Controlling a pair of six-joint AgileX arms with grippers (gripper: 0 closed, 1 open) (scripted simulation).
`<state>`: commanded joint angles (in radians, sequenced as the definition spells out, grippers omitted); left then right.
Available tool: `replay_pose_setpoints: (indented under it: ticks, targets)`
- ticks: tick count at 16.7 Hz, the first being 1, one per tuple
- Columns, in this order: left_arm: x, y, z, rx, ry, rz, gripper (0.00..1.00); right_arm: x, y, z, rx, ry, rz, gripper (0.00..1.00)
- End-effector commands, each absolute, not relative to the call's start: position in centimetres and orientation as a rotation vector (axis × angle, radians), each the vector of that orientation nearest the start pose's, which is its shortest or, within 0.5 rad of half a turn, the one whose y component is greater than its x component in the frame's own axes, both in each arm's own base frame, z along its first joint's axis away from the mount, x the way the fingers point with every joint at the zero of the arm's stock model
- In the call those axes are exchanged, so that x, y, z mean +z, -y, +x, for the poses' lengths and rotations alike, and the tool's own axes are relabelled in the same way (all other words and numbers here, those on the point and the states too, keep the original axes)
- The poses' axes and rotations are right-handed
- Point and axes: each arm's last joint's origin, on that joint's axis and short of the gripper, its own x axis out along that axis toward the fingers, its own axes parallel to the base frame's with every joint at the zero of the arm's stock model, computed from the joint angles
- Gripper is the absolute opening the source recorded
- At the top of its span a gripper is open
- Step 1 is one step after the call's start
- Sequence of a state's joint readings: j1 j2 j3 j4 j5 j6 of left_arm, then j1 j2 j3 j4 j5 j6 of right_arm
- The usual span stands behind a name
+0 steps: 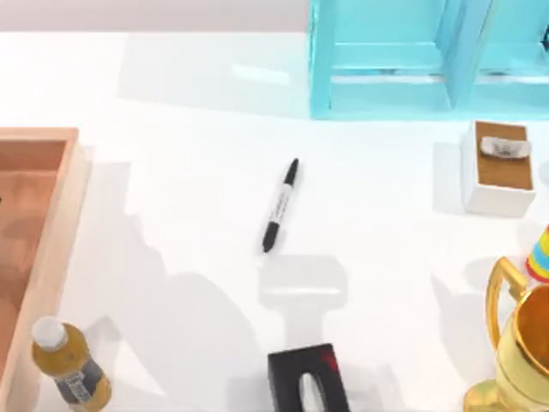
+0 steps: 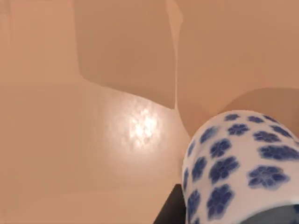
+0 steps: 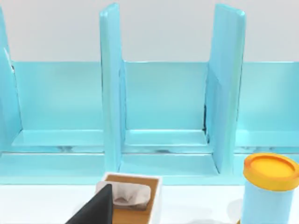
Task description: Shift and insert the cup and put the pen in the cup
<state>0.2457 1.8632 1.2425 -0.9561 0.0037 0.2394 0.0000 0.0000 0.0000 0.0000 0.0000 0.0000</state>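
The pen (image 1: 280, 206), a slim marker with black ends and a pale barrel, lies slanted on the white table near the middle. The cup (image 2: 238, 168), white with blue flower prints, looms close in the left wrist view over the tan floor of the wooden tray (image 1: 51, 206) at the table's left. My left gripper (image 2: 219, 217) is shut on the cup, with one dark finger (image 2: 170, 212) against its side. My right gripper (image 3: 93, 210) is parked off to the right, facing the cyan shelf.
A cyan shelf (image 1: 386, 60) with upright dividers stands at the back. A white tissue box (image 1: 497, 167) sits at the right, and a gold trophy (image 1: 519, 343) at the front right. Along the front are a capped bottle (image 1: 69, 365) and a black block (image 1: 307, 382).
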Motion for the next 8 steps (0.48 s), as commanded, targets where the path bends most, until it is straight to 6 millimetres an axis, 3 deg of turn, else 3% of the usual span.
replay_pose_setpoints:
  ticks: [4,6,8]
  targets:
    - [19.6,-7.5,33.6,0.027,-1.572,-0.045,0.0,16.0,0.1,10.6,0.0,0.0,0.0,1.0]
    - [22.0,-5.5,34.1,0.031,-1.573,-0.05,0.0,16.0,0.1,10.6,0.0,0.0,0.0,1.0]
    - [24.5,-2.1,34.3,0.018,-1.575,-0.033,0.0,16.0,0.1,10.6,0.0,0.0,0.0,1.0]
